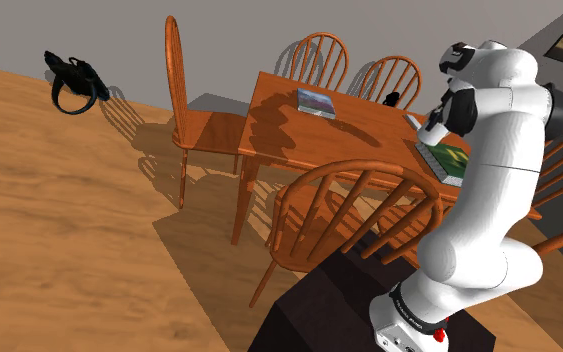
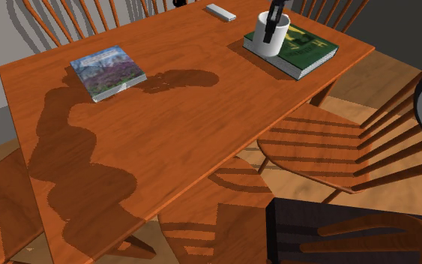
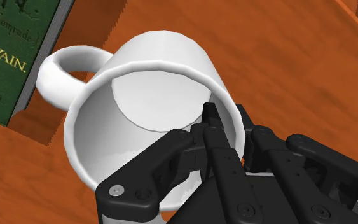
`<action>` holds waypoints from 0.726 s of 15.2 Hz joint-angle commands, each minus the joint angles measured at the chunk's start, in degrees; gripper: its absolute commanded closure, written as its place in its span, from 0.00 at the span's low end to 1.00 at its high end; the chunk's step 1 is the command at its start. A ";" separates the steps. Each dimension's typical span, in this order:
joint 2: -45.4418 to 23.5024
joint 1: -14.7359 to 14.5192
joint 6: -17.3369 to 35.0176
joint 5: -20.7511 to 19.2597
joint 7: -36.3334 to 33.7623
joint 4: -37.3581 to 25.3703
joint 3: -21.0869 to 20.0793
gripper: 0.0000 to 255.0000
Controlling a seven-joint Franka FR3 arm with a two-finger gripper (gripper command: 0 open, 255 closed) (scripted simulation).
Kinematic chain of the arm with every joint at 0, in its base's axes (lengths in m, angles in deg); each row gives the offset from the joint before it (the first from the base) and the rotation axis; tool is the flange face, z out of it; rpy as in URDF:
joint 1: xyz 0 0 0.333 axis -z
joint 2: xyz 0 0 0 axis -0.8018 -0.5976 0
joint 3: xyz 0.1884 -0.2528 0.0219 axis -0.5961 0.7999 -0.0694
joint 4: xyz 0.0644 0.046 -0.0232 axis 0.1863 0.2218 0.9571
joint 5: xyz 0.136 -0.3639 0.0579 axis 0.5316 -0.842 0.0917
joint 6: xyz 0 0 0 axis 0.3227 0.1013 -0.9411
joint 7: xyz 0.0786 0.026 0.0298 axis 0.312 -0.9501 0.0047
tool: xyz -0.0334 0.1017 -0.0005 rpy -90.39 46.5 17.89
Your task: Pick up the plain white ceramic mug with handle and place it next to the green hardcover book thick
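Black two-finger gripper (image 3: 227,119) clamped on one wall of plain white handled mug (image 3: 152,70), one finger (image 3: 210,121) inside. Mug just beside thick green hardcover book (image 3: 9,51), handle (image 3: 56,70) toward it. Risk: handle catches book edge on lowering, mug tips

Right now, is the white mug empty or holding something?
Empty: the wrist view looks into the white mug, showing its bare white bottom and walls.
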 commanded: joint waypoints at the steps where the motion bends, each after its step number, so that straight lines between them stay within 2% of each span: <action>1: 0.24 -0.56 1.81 -0.02 0.27 2.10 0.02 1.00; 11: -0.44 -1.84 8.99 0.82 1.51 9.08 -0.45 1.00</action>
